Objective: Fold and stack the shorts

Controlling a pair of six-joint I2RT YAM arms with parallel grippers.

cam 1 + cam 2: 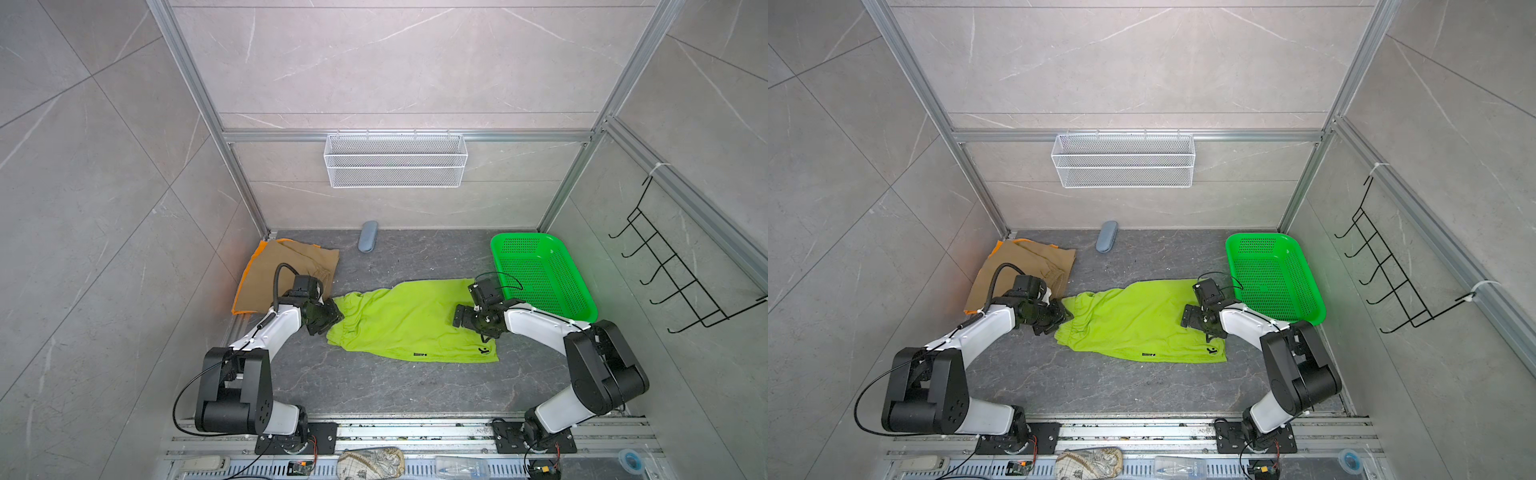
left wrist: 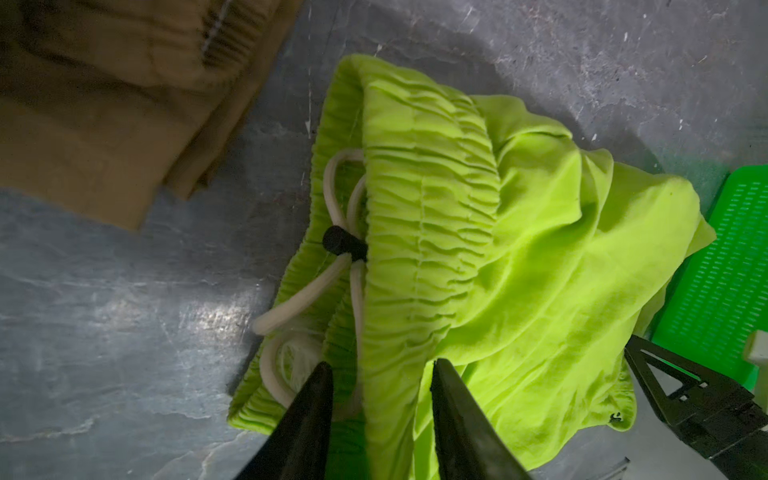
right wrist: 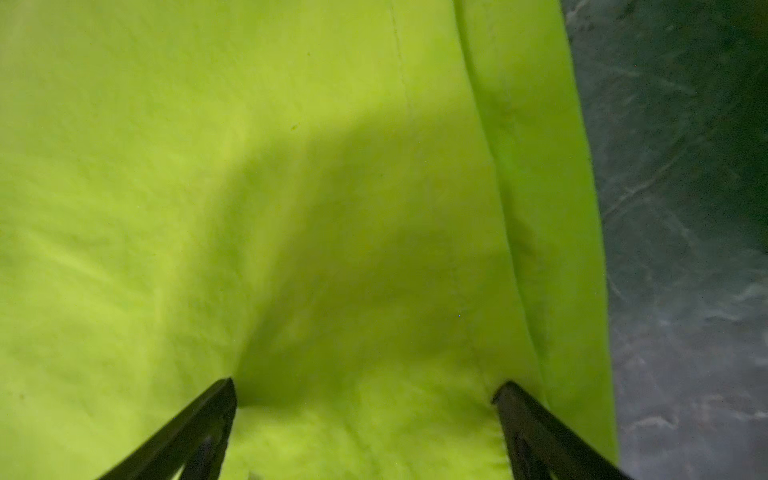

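Apparently the khaki shorts (image 1: 291, 262) are lying stacked on the orange shorts (image 1: 242, 291) behind the left jaws; the lime shorts (image 1: 415, 324) are lying under both jaws, not yet stacked. Both jaws are standing released.

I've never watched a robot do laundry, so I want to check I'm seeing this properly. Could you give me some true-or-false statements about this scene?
1. The lime shorts lie on the table. True.
2. The green basket holds shorts. False: it is empty.
3. The tan shorts lie on the orange shorts. True.
4. The right gripper is shut. False: its jaws stand wide apart over the lime shorts.
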